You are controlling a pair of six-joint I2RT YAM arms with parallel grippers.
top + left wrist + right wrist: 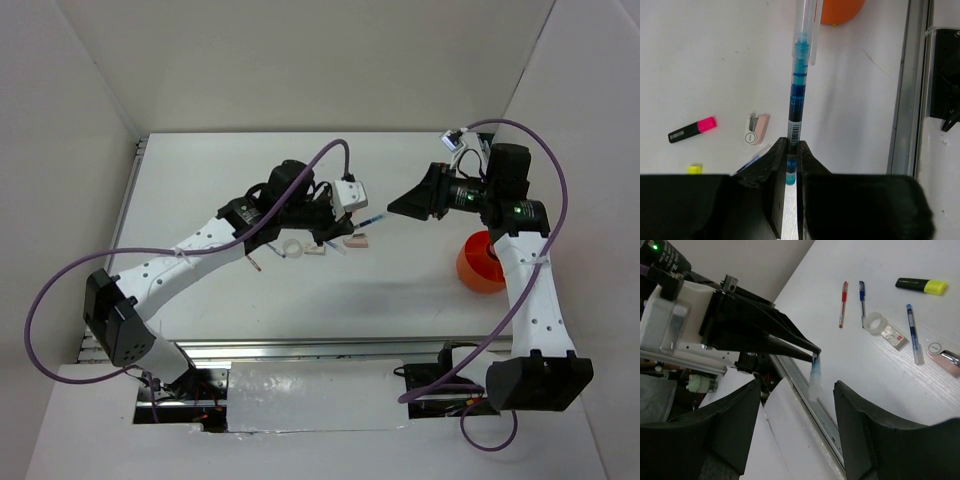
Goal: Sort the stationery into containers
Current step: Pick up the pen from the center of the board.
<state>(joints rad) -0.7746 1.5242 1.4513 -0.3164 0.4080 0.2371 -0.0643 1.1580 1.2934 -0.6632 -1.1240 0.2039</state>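
My left gripper (792, 152) is shut on a blue pen (798, 75) and holds it above the table, tip pointing toward my right gripper. In the top view the left gripper (358, 208) and pen (376, 216) face my right gripper (398, 209), which is open and empty just beyond the pen's tip. The right wrist view shows the open right gripper (797, 390) with the held pen (815, 372) between and ahead of its fingers. The orange cup (480, 262) stands right of centre, beside the right arm.
On the table lie a red pen (842, 304), a blue pen (861, 297), a yellow-capped highlighter (920, 286), a tape ring (874, 322), an eraser (892, 336), another blue pen (912, 335), a pink item (757, 129) and a pink-capped highlighter (692, 129).
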